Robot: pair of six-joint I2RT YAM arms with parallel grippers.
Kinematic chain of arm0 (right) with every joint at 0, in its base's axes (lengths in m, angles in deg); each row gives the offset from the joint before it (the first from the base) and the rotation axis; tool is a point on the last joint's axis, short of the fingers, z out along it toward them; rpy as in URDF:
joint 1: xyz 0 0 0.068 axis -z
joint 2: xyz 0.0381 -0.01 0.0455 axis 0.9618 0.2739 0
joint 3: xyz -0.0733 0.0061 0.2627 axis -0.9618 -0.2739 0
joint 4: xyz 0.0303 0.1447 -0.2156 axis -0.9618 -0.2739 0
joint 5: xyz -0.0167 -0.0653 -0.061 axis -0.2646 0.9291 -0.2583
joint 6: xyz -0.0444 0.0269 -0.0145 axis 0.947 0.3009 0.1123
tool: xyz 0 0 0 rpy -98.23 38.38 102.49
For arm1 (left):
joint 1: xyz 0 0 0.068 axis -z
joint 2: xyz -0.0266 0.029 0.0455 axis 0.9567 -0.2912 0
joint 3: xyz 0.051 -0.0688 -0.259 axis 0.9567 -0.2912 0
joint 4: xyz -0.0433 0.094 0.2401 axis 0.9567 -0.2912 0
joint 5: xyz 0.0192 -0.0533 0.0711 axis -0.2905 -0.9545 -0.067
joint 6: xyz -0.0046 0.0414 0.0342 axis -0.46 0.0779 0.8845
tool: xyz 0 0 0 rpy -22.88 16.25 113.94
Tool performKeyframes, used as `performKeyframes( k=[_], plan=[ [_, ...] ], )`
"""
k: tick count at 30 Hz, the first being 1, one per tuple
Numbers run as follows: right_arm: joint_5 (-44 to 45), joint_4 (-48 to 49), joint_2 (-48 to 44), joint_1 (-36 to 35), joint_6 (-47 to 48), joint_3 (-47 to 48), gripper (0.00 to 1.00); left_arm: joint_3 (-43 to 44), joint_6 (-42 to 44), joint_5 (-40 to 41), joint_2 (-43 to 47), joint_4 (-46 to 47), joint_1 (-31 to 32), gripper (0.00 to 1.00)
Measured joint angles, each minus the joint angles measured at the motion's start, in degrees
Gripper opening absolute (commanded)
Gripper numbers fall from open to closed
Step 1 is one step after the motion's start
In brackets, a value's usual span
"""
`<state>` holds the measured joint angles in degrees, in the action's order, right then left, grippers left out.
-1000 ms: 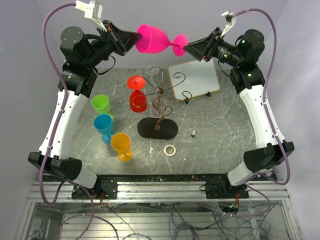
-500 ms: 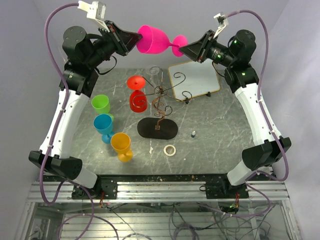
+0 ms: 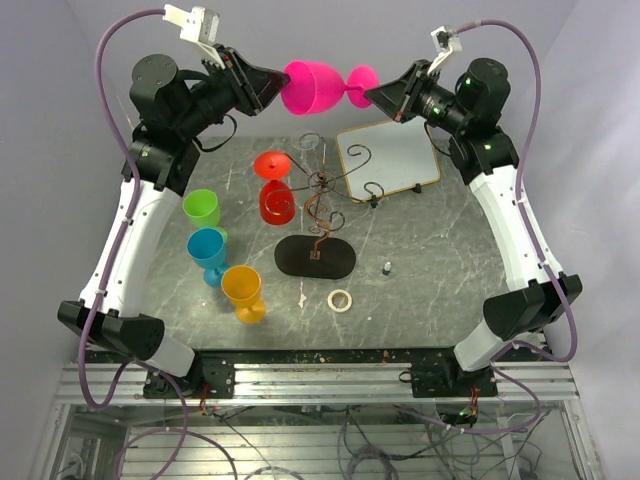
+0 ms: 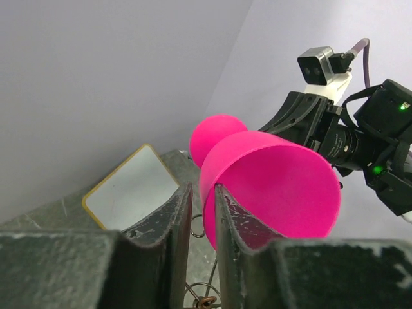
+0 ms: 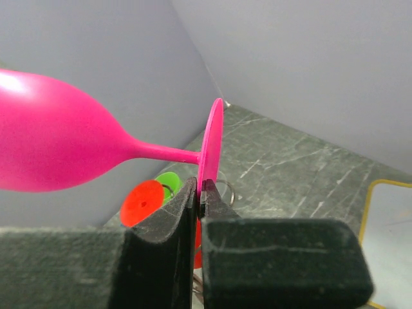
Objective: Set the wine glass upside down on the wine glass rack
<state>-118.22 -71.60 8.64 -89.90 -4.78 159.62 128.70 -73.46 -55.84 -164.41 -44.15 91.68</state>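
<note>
The pink wine glass (image 3: 315,85) hangs on its side high above the back of the table, between both grippers. My right gripper (image 3: 372,96) is shut on the edge of its round foot (image 5: 211,141), also seen in the right wrist view (image 5: 201,183). My left gripper (image 3: 280,88) is at the bowl's mouth. In the left wrist view (image 4: 203,190) its fingers straddle the rim (image 4: 209,193); the wall lies against the right finger and a slit of daylight shows beside the left one. The wine glass rack (image 3: 322,190), dark wire on a black oval base (image 3: 315,256), stands below.
A red glass (image 3: 272,190) hangs upside down on the rack's left side. Green (image 3: 202,208), blue (image 3: 207,250) and orange (image 3: 243,290) glasses stand at the left. A white board (image 3: 388,157) lies at the back right. A tape ring (image 3: 340,299) lies near the base.
Both grippers and the pink glass have moved only slightly. The right wrist has turned a little. The glass stays horizontal.
</note>
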Motion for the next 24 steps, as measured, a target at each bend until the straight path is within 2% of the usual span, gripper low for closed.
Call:
performKeyframes(
  k=[2, 9, 16, 24],
  plan=[
    [1.4, -0.7, 0.0, 0.4, 0.8, 0.1, 0.00, -0.2, 0.4, 0.0, 0.1, -0.3, 0.0, 0.47],
    [3.8, -2.8, 0.0, 4.5, 2.2, 0.1, 0.00, -0.2, 3.8, 1.1, 2.2, -2.8, 0.0, 0.74],
    [6.4, -3.5, -0.2, 12.7, 3.9, 0.1, 0.00, -0.3, 10.1, 6.6, 5.3, -7.4, 0.0, 0.88],
    [18.2, -6.5, -1.6, 13.8, 18.9, 0.7, 0.00, -0.3, 16.0, 10.0, 5.9, -13.1, 0.0, 0.98]
  ],
)
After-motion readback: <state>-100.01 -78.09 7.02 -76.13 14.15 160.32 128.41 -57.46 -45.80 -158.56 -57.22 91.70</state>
